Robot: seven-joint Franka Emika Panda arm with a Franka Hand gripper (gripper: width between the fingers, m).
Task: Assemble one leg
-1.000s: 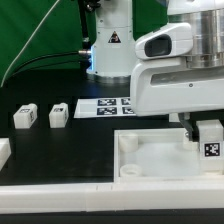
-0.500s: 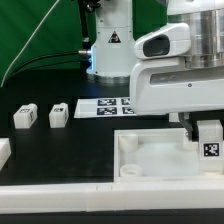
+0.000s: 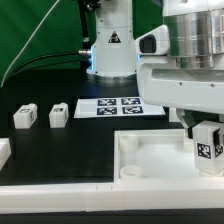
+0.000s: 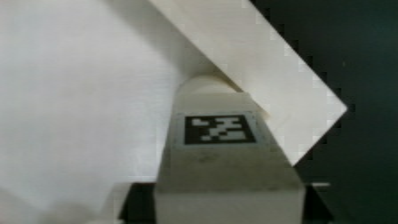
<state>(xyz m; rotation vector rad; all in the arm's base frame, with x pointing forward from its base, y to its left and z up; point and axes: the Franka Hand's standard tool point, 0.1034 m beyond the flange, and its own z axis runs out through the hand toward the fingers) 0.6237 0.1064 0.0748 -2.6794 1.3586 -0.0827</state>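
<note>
Legs, two spares [image 3: 25, 117], sit idle far over at the exterior view's left on the counter [image 3: 60, 145]. Rightward, the tray panel [image 3: 150, 155]; above its near-right corner the end effector [image 3: 207, 133] clenches the leg [image 3: 208, 143] upright, tag outward, long axis vertical, directly beneath the wrist.

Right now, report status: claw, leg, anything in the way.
Claw shut on a leg, tag facing out. Leg held over the tray panel, at its corner on the exterior view's right. Two spare legs sit apart, clear of the path.
</note>
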